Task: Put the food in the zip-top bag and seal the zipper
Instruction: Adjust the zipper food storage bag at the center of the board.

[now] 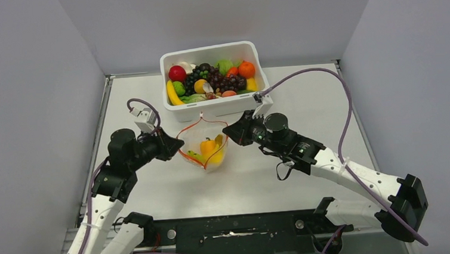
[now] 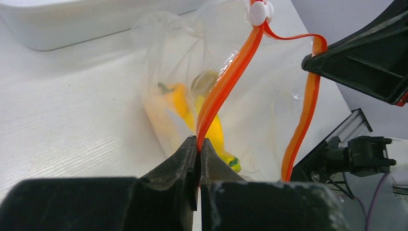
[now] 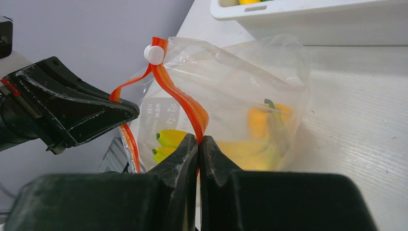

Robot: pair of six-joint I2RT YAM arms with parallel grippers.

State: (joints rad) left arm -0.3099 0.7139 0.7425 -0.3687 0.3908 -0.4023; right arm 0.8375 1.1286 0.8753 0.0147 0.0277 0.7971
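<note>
Through the wrinkled film of the zip-top bag (image 1: 189,146), the yellow banana bunch (image 3: 168,139) and orange-yellow pepper (image 3: 257,122) blur together, their outlines hard to separate. The bag stands on the table (image 1: 155,185) just before the white tub (image 1: 215,108), mouth upward. The left gripper (image 2: 198,143) and right gripper (image 3: 198,141) each pinch one zipper (image 2: 231,72) strip tight, spreading them apart — the white slider (image 3: 154,54) is at the tub end.

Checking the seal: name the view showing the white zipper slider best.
Right wrist: the slider shows whole and close on the zipper. Left wrist shows it close to the top edge; top external shows only a tiny speck.
</note>
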